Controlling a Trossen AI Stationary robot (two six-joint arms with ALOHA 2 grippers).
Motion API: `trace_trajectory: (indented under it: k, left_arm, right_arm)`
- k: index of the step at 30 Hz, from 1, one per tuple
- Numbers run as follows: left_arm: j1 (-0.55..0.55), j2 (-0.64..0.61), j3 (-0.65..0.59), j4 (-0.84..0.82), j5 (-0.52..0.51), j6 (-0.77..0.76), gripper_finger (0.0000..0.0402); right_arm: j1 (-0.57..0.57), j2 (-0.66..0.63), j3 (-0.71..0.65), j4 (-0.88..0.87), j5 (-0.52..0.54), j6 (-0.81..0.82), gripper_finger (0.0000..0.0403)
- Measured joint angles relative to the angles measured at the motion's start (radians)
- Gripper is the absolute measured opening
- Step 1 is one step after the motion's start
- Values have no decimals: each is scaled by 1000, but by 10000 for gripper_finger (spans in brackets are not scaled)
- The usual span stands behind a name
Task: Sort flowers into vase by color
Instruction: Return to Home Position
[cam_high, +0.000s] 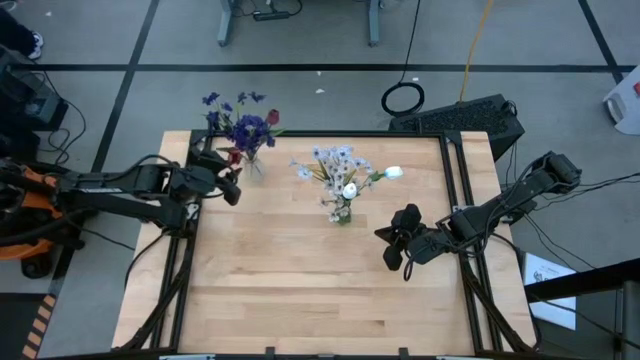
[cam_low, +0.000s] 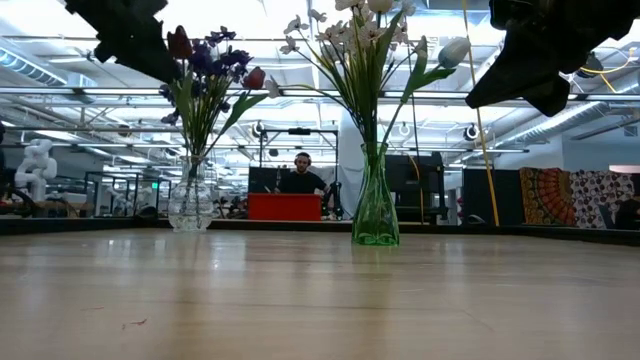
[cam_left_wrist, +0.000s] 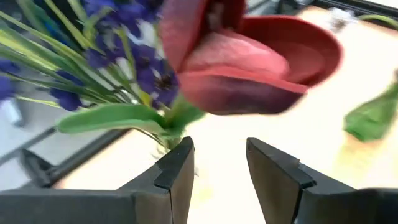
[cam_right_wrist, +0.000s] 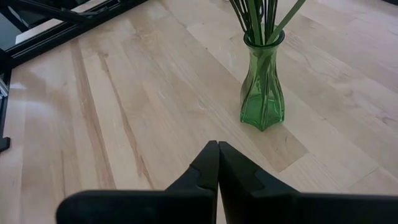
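1. Beyond the wooden table (cam_high: 300, 290) I see an open workshop hall, with one person (cam_low: 302, 176) far behind the vases and nowhere near the work.
2. Task items: every one of the flowers I can find stands upright in a vase. Purple blooms (cam_high: 248, 128) and the dark red tulip (cam_left_wrist: 249, 62) are in the transparent vase (cam_low: 191, 203) on the left arm's side of the table. White blooms (cam_high: 335, 165) fill the green vase (cam_low: 376, 215) near the centre. Sorting looks complete to me.
3. Left gripper (cam_left_wrist: 219, 149): fingers parted to a moderate gap, holding nothing. It hangs just beside the transparent vase, up at bloom level.
4. Right gripper (cam_right_wrist: 217, 148): fingers pressed together, empty, raised above the boards on the right side. The green vase is ahead of it and apart from it.
5. Controlling relation: the tulip head lies straight ahead of the left fingertips and very close (I cannot tell from the wrist view whether a petal brushes them). The stems run vertically down into the glass. The left arm is much the nearer to that bouquet.
6. Judgement: to park, the left arm should back out along its own line, away from the blooms, before any sideways swing. A sideways move could hook a leaf and tip the vase. The right arm's retreat looks unobstructed.
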Motion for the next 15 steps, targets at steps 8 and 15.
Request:
trace_trajectory:
  k: [8, 15]
  left_arm:
    - [0, -64, 0, -26, 166, 2, 153]
    - [-1, -71, 0, -102, 408, 61, 153]
  right_arm:
    - [0, 0, 0, -2, 0, -1, 0]
    - [0, 0, 0, -3, 0, -1, 0]
